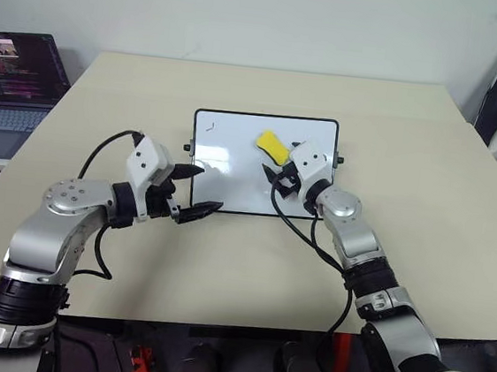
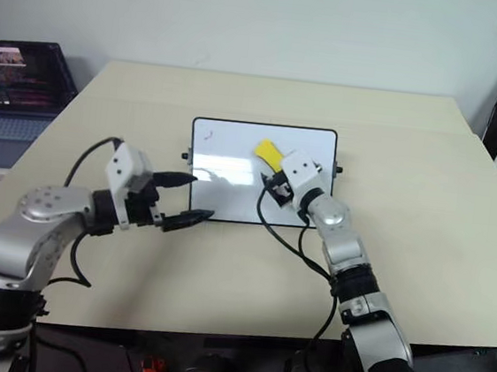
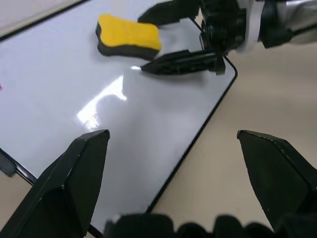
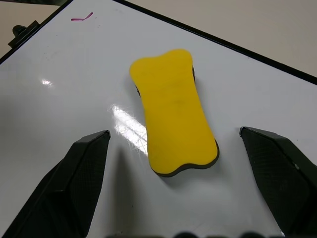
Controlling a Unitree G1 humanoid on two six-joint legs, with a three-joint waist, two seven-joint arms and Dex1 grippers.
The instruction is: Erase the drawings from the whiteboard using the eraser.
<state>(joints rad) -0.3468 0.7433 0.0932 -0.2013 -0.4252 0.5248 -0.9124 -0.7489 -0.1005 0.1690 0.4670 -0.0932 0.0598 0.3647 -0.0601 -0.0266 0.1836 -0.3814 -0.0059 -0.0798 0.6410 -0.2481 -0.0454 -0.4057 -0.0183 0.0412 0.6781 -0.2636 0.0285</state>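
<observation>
step: right gripper (image 4: 173,148) lined up on the eraser (image 4: 173,116), fingers spread (left gripper (image 1: 196,189) spread too)
next: close on it

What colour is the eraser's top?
Yellow, over a dark underside; the eraser shows best in the right wrist view.

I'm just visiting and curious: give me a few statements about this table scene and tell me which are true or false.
1. The eraser lies on the whiteboard. True.
2. The right claw is clamped on the eraser. False: its fingers stand open, the eraser lying free between them.
3. A small purple mark remains near one corner of the board. True.
4. The left claw holds a marker. False: it is open and holds nothing.
5. A laptop sits on the whiteboard. False: it sits off the table's left edge.
</observation>
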